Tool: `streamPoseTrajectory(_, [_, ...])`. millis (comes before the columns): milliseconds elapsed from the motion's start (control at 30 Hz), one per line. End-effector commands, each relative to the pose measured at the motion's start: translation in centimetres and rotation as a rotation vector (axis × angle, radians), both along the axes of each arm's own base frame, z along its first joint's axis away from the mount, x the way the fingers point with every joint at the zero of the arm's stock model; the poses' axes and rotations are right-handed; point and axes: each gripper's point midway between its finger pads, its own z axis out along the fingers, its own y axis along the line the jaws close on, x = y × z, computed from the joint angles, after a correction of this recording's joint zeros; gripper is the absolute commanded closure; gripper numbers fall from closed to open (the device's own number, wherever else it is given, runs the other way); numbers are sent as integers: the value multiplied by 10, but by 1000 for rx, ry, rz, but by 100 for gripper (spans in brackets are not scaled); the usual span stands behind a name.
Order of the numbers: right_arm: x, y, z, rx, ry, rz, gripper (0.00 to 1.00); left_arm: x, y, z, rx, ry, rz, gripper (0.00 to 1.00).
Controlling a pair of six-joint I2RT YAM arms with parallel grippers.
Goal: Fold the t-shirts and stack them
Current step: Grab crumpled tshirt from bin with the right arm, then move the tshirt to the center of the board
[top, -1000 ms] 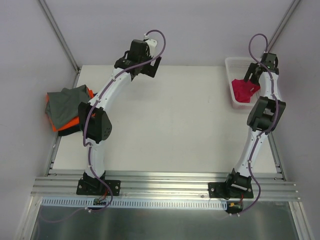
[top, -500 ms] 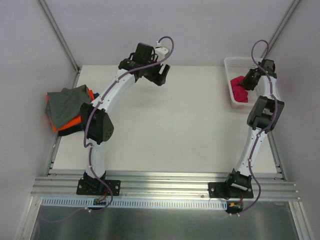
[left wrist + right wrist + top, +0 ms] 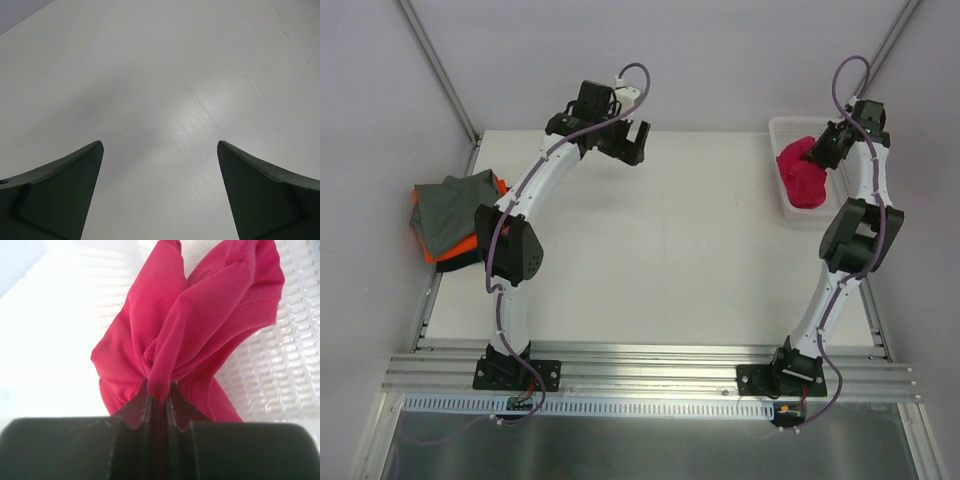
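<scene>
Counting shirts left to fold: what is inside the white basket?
Only the magenta-pink t-shirt, bunched and pinched by the right gripper, shows in the white basket. It covers part of the floor, so anything under it is hidden.

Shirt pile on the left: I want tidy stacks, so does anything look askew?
Yes. The grey shirt lies rumpled and crooked over the orange shirt, and both hang past the table's left edge.

Lab test cell: plain walls [image 3: 670, 60], aluminium rails [image 3: 650, 380].
</scene>
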Motion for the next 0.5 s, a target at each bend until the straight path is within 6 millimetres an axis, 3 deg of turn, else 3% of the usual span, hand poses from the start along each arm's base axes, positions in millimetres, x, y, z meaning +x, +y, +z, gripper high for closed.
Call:
streamPoseTrajectory(0, [-26, 37, 144, -60, -243, 98, 99, 24, 40, 21, -166, 68, 200, 1])
streamPoseTrajectory(67, [-40, 56, 165, -100, -280, 192, 99, 24, 51, 27, -263, 128, 252, 1])
streamPoseTrajectory(100, [-51, 72, 186, -118, -319, 238, 99, 27, 65, 31, -281, 131, 279, 1])
streamPoseTrajectory(167, [-69, 88, 193, -169, -316, 329, 100, 23, 75, 44, -305, 120, 285, 1])
streamPoseTrajectory(200, [-82, 102, 210, -199, -349, 371, 99, 24, 87, 49, -321, 117, 305, 1])
streamPoseTrajectory(333, [-116, 145, 234, -249, -389, 529, 99, 10, 108, 73, -382, 112, 293, 1])
streamPoseTrajectory(433, [-145, 185, 241, -250, -404, 647, 99, 9, 123, 82, -402, 100, 306, 1])
streamPoseTrajectory(467, [-152, 196, 230, -250, -382, 688, 99, 9, 126, 83, -394, 89, 308, 1])
